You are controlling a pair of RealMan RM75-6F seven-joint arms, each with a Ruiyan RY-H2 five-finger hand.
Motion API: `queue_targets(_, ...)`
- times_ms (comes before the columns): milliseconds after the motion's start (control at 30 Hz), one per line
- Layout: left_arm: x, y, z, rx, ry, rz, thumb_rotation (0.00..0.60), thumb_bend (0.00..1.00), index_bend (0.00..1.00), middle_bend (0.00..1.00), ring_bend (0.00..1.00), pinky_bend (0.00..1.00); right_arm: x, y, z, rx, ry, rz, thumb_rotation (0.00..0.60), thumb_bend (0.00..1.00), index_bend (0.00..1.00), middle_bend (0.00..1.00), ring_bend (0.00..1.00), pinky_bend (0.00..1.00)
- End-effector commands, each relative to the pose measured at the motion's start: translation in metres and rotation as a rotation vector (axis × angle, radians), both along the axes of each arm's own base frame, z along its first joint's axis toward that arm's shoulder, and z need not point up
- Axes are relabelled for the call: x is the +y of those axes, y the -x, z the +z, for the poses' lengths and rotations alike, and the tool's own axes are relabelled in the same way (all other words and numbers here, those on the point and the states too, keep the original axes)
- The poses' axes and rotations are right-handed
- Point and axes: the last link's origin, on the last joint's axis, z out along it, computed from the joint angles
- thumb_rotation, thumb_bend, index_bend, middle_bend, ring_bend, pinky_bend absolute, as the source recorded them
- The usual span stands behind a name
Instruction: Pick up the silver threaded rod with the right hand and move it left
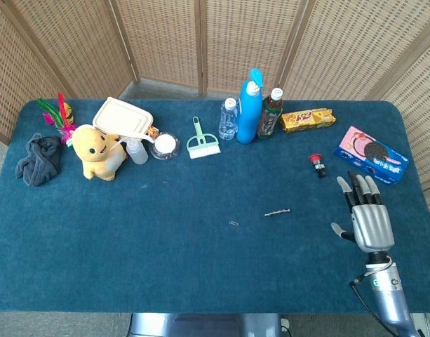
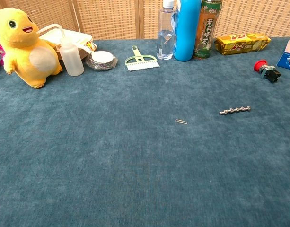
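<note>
Silver and slim, the threaded rod (image 1: 277,212) lies flat on the blue cloth of the desk (image 1: 165,246), a little right of the middle and untouched. Its long axis runs nearly left to right, the right end tipped slightly toward the far edge, which the chest view shows more plainly. A small paperclip (image 1: 233,223) lies near it on the left, apart from it. The right hand (image 1: 367,214) hovers or rests near the right front edge of the desk, well apart from the rod, with its fingers (image 1: 355,189) stretched straight and a little spread, holding nothing. From that hand the rod lies to the left and slightly farther from the robot, so the reach would likely go leftward, meeting the rod end on. The left hand appears in neither view.
</note>
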Motion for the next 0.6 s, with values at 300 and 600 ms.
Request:
queue_targets(300, 0.003, 0.001, -0.003, -0.027, 0.031, 0.014, 0.600, 0.37, 0.00, 0.00, 0.00, 0.05, 0.011, -0.013, -0.018, -0.086, -0.157, 0.035, 0.600, 0.22, 0.26, 0.03, 0.00, 0.00)
queue_targets(600, 0.003, -0.001, -0.008, -0.014, 0.046, 0.031, 0.600, 0.37, 0.00, 0.00, 0.00, 0.05, -0.009, -0.046, -0.050, -0.064, -0.292, 0.108, 0.600, 0.45, 0.36, 0.03, 0.00, 0.00)
